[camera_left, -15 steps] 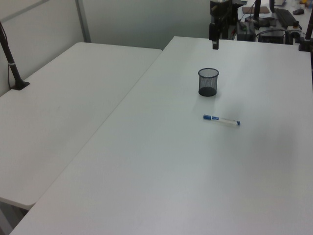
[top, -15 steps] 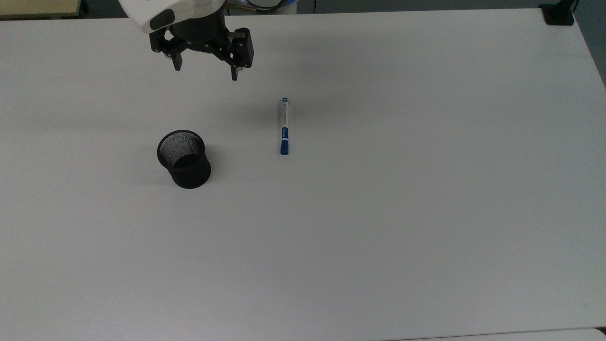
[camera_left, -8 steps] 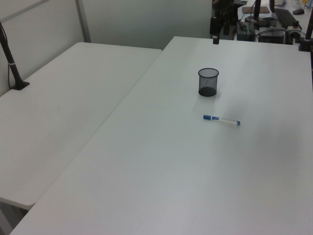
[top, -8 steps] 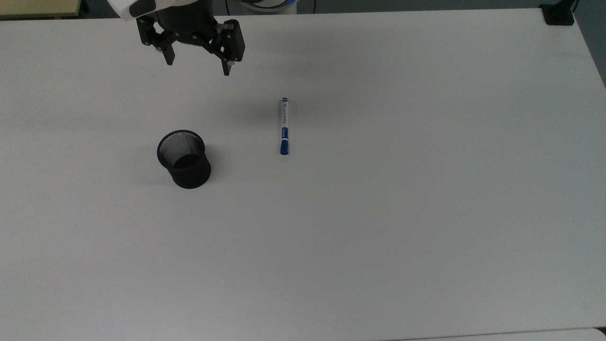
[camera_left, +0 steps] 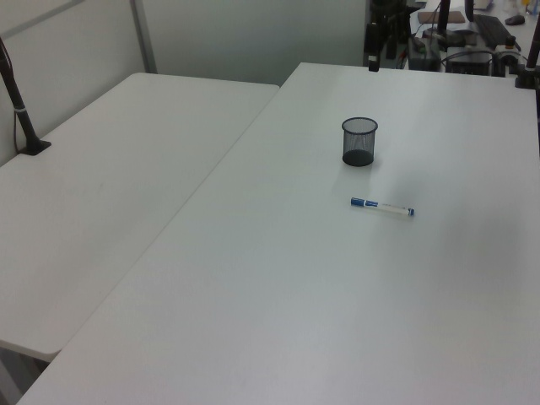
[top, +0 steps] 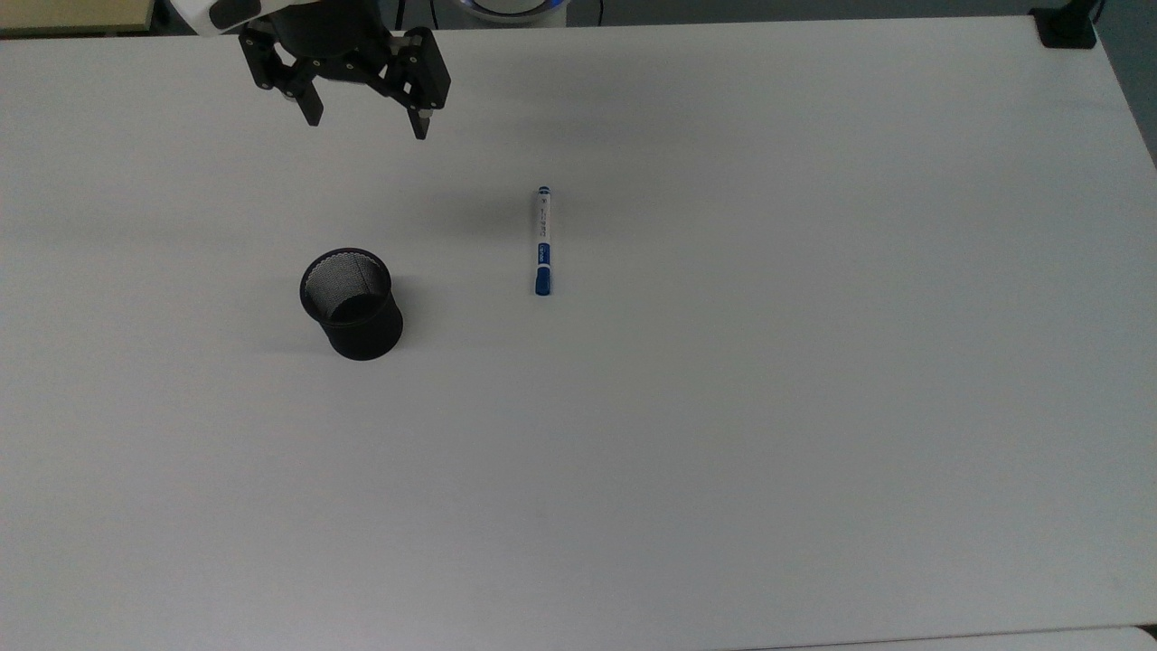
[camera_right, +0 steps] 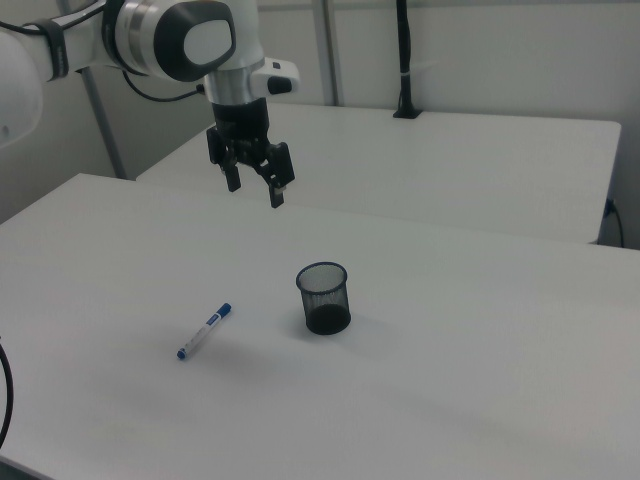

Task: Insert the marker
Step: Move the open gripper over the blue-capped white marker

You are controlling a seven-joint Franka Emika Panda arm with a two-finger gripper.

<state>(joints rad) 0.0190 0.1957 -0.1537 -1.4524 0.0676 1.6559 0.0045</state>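
My gripper (top: 366,125) hangs wide open, empty; I should centre over the marker (top: 542,240), straddling its white barrel crosswise.

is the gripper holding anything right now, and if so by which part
Nothing is held. The gripper hangs open and empty above the table, while the marker lies flat on it, apart from the black mesh cup.

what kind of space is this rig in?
Likely a lab or office workspace: plain white tables pushed together, a partition wall behind, and a desk with cables and equipment at the left view's top right.
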